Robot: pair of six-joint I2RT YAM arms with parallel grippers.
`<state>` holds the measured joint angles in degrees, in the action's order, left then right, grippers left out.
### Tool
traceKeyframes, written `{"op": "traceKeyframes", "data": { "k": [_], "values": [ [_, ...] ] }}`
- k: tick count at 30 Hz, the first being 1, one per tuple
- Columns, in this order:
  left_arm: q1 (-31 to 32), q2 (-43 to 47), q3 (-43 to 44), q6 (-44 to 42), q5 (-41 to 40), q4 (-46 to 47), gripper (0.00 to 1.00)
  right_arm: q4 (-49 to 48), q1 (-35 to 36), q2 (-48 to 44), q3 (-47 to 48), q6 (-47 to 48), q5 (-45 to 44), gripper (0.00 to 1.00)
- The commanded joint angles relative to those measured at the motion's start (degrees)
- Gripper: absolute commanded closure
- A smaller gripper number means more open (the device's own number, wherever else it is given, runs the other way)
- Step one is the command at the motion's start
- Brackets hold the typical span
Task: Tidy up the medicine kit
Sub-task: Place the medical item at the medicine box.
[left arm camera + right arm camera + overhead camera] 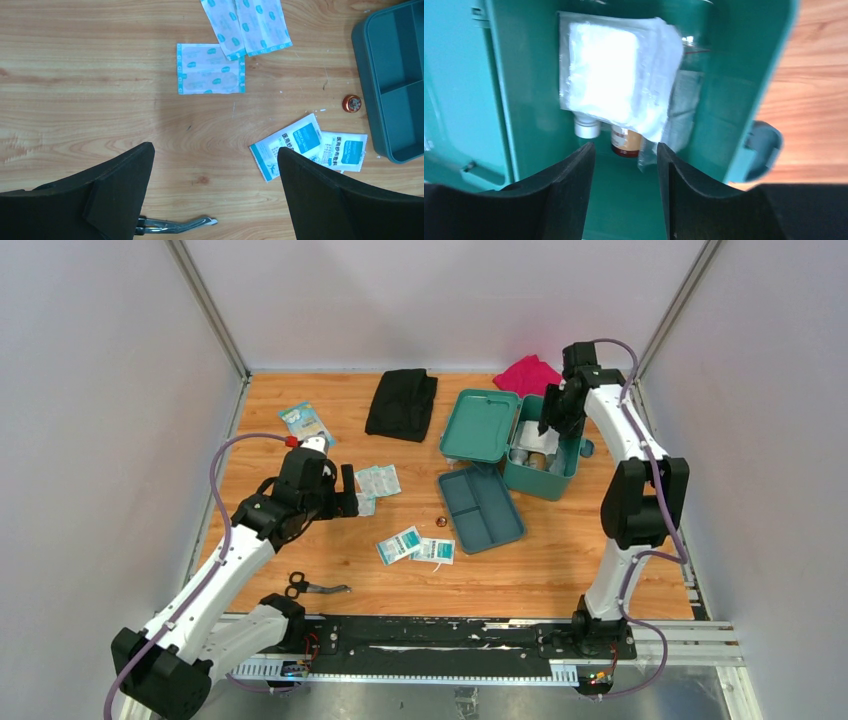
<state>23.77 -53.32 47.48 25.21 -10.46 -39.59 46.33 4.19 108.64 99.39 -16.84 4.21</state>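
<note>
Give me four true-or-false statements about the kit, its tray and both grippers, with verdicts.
1. The medicine kit has its lid shut. False: the lid is swung open.
2. The inner tray lies empty on the table, outside the kit. True.
3. The left gripper is shut on something. False: it is open and empty.
4. The right gripper is open above the kit's inside. True.

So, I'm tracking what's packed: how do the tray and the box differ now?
The tray is shallow, the box deep. The tray lies empty on the table; the box holds bottles and a white pack. Both are teal plastic.
</note>
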Motion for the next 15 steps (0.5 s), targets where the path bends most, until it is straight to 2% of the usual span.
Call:
{"op": "traceKeyframes", "data": {
  "k": [1, 7, 15],
  "values": [
    [0.2, 0.3, 0.1, -1.3, 0.3, -0.1, 0.0, 4.3, -0.8, -4.8, 0.8, 0.9, -9.7, 0.46],
    [0.2, 0.2, 0.0, -1.2, 0.2, -0.1, 0.0, 0.3, -0.7, -13.4, -2.7, -0.2, -8.2, 0.47],
    [0.2, 0.1, -0.3, -1.1, 0.9, 0.5, 0.0, -6.5, -0.8, -27.0, -16.1, -0.6, 9.1, 0.47]
  ]
}}
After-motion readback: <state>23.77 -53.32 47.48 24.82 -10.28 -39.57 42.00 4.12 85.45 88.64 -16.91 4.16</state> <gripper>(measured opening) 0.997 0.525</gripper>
